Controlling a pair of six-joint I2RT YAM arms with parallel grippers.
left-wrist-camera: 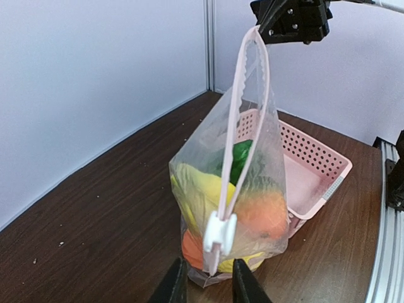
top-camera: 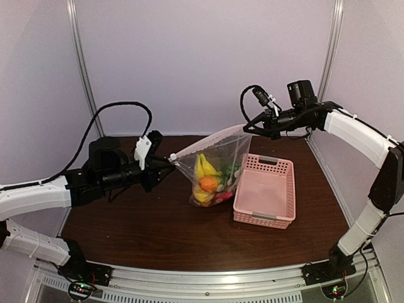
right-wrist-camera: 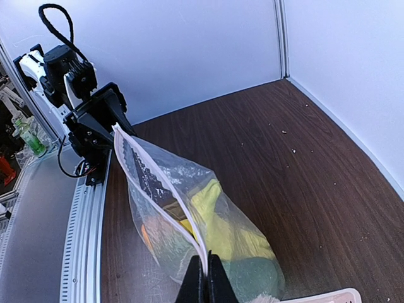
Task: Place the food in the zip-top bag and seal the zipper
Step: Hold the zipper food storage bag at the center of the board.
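Note:
The clear zip-top bag hangs stretched between my two grippers above the table. The food shows through it: a yellow banana, an orange and a green piece. My right gripper is shut on the far end of the zipper, holding it up. The two zipper strips stand apart, so the mouth gapes. The white slider sits at the near end, just above my left gripper. Its jaws stand apart, and the strip's short tail hangs between them.
A pink slatted basket stands on the dark table right of the bag, touching its lower side. Grey walls close the back and both sides. The aluminium rail with the arm bases runs along the near edge.

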